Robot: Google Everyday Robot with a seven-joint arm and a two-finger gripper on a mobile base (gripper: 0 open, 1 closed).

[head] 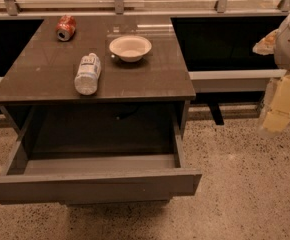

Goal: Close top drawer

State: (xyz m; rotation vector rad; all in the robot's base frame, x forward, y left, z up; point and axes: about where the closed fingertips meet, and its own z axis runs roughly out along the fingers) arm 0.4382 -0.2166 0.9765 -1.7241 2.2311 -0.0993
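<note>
Gripper (282, 101): far right, over the floor (245, 194), well apart from the cabinet (150, 79); its grip is wide open
top drawer (92, 184): pulled out wide
bottle (87, 74) label: I read nothing

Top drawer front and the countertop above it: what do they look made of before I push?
Top drawer: matte grey, no glare, flat edges; likely painted or laminated board. Countertop: dark brown, glossy, shows bright reflections; polished stone or laminate, cannot tell which. The pincer hangs at the right edge, clear of both.
</note>
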